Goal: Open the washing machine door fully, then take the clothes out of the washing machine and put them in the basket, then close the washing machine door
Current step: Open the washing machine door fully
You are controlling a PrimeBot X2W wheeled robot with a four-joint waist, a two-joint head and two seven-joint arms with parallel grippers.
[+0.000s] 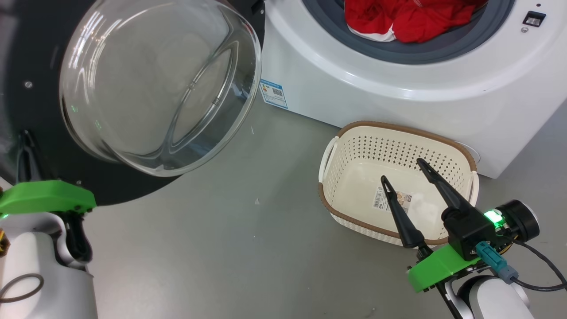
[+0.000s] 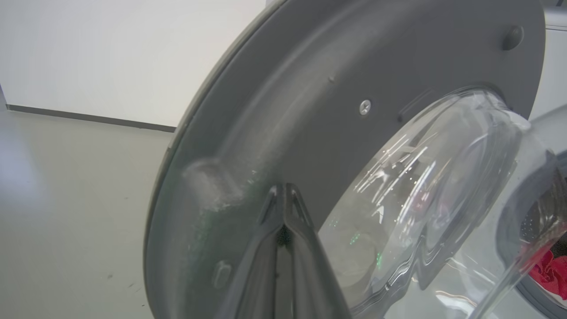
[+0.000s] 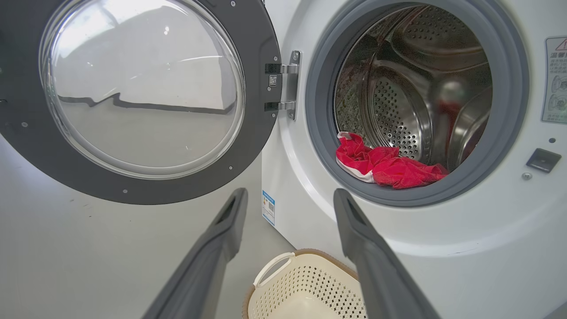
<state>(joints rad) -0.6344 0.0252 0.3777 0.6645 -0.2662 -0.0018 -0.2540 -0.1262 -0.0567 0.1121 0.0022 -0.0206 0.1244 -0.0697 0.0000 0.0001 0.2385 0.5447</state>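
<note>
Closed jaws near washing machine door (image 2: 310, 110)

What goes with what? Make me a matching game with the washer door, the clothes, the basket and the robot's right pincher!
Things:
1. washing machine door
2. clothes
3. basket
4. right gripper

Clues:
A. empty inside
B. bright red
C. swung wide open
D. black, long and pointed

Pairs: 1-C, 2-B, 3-A, 4-D
</note>
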